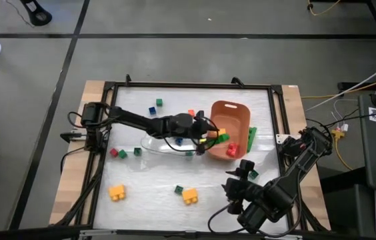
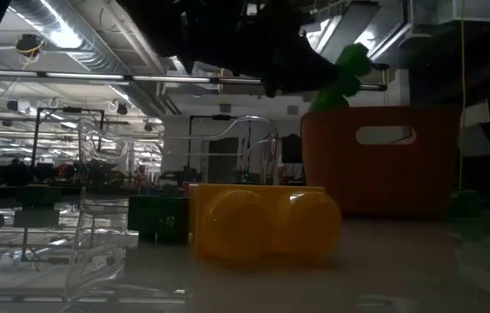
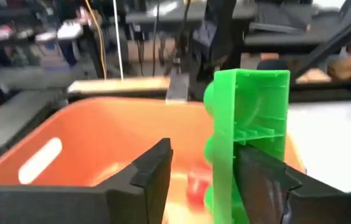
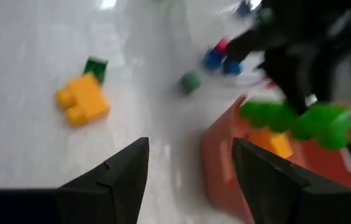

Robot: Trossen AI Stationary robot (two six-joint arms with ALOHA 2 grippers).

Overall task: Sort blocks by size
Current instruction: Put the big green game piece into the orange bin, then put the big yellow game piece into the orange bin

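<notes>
1. Two dark left gripper (image 3: 200,180) fingers (image 3: 147,177) hang spread over the orange plastic bin (image 3: 88,137), a long green studded brick (image 3: 247,137) touching one finger.
2. Right gripper (image 4: 188,180) fingers: released, empty, above the counter (image 4: 32,56).

From above we see the white table (image 1: 148,180) evenly and brightly lit, with soft glare near its middle. In the low view ceiling strip lights glow at upper left, while the yellow brick (image 2: 262,224) and orange bin (image 2: 384,165) sit dim against them, mirrored faintly below. Both wrist views look blurred; the right one smears the green brick (image 4: 300,121) at right.
</notes>
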